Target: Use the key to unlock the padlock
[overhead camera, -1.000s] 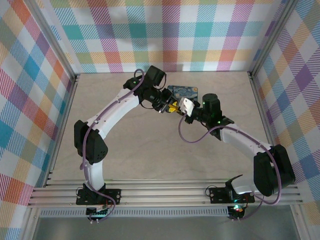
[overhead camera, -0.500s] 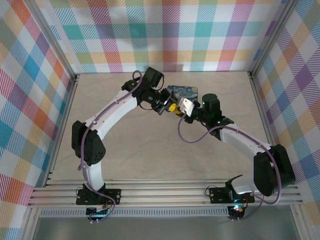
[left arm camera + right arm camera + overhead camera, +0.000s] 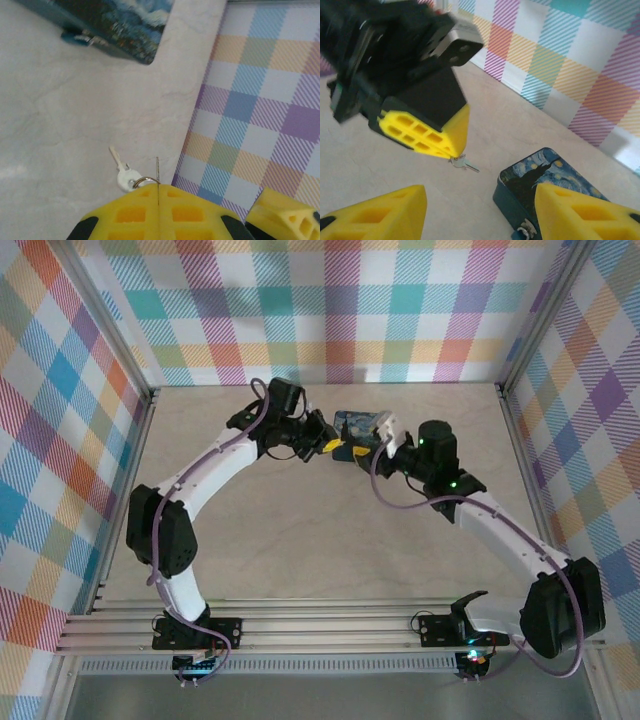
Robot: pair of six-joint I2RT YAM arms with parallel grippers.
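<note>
My left gripper point(image 3: 158, 186) is shut on the ring of a small silver key point(image 3: 120, 169). The key hangs from its yellow fingertips well above the table. In the right wrist view the same left gripper point(image 3: 451, 144) holds the key point(image 3: 466, 163) to the left of the starry-night tin point(image 3: 545, 177). The tiny blue padlock point(image 3: 524, 231) with its silver shackle hangs on the tin's front latch. It also shows under the tin's edge point(image 3: 81, 38) in the left wrist view. My right gripper point(image 3: 480, 191) is open, with its fingers empty and well above the tin. From above, the left gripper point(image 3: 328, 446) and right gripper point(image 3: 385, 432) flank the tin point(image 3: 358, 424).
The plaid walls point(image 3: 340, 310) enclose the marble-patterned table point(image 3: 300, 530) on three sides. The tin sits near the back wall. The right gripper's yellow finger point(image 3: 284, 216) is close beside the left gripper.
The two grippers, which met in front of the tin, have drawn apart. The left arm swung back to the left with the key, and the right arm drew back and rose.
</note>
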